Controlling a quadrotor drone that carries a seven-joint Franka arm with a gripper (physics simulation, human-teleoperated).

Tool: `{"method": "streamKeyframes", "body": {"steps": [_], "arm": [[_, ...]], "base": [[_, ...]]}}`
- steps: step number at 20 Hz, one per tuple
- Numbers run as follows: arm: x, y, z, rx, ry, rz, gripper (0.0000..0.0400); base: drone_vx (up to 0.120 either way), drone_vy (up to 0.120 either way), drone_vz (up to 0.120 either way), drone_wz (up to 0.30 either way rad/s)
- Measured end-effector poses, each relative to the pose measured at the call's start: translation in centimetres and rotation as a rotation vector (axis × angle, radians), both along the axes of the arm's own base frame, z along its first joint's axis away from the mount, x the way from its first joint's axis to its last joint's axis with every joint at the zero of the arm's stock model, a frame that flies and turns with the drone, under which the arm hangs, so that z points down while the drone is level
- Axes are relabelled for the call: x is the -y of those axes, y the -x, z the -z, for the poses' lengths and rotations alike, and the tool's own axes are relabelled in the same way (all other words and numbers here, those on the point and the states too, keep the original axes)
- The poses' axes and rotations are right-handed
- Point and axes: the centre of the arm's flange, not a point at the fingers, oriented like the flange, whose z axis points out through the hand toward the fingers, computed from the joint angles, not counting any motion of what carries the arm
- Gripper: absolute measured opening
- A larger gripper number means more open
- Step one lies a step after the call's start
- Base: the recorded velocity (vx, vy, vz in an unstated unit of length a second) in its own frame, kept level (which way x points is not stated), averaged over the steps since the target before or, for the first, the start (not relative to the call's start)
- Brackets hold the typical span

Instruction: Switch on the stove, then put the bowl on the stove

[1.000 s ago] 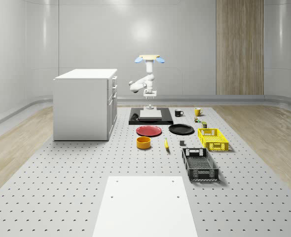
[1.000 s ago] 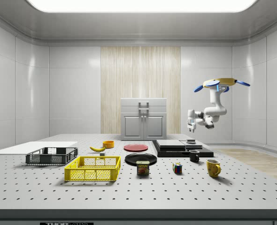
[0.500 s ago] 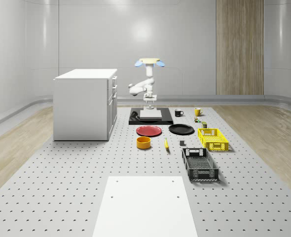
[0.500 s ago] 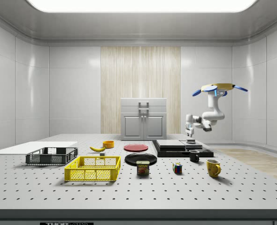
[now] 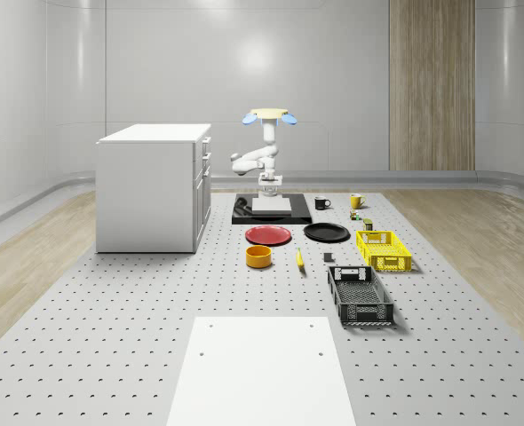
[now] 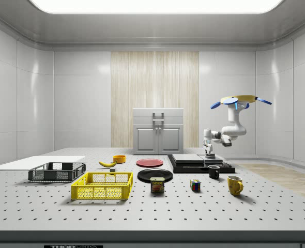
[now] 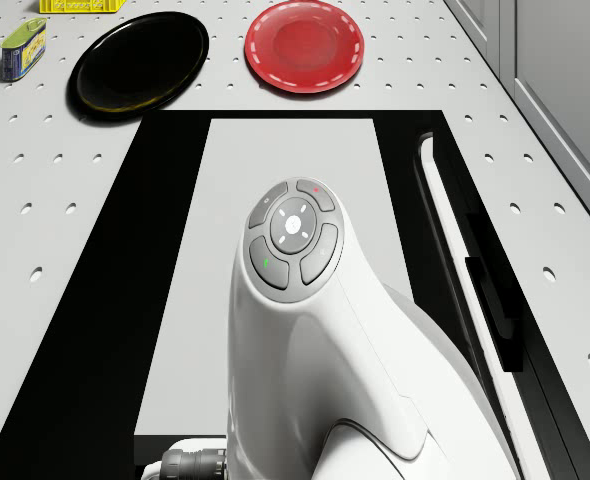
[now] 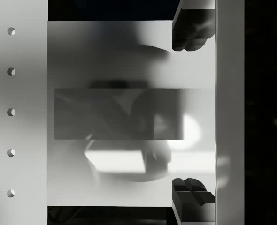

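Observation:
The stove [image 5: 245, 216] is a black slab with a grey plate [image 7: 275, 170] on top, at the far middle of the table; the side view shows the stove [image 6: 194, 166] too. The orange bowl [image 5: 259, 256] stands in front of the stove, in front of the red plate [image 5: 268, 235], also seen as the bowl [image 6: 119, 158]. The drone [image 5: 268, 114] hovers over the stove's far part. Its arm bends down, and the gripper [image 6: 210, 154] hangs just above the grey plate. In the wrist view the gripper [image 8: 192, 112] is open, its fingers [image 8: 192, 28] wide apart with nothing between them. A black bar [image 7: 495, 300] runs along one stove edge.
A white cabinet [image 5: 155, 186] stands to the whole-scene view's left of the stove. A black plate [image 5: 326, 232], yellow crate [image 5: 384, 249], black crate [image 5: 360, 295], banana [image 5: 299, 259], two mugs [image 5: 321, 203] and a can [image 7: 23, 47] lie to the right. A white board [image 5: 262, 368] lies near the front.
The drone has sunk lower over the stove's far side. The arm has folded, and the gripper has come down close to the grey plate.

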Motion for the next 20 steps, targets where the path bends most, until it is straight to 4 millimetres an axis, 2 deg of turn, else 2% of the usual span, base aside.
{"method": "streamKeyframes", "body": {"steps": [20], "arm": [[1.7, -0.2, -1.1, 0.000, 0.000, 0.000, 0.0400]], "base": [[0.000, 0.000, 0.000, 0.000]]}}
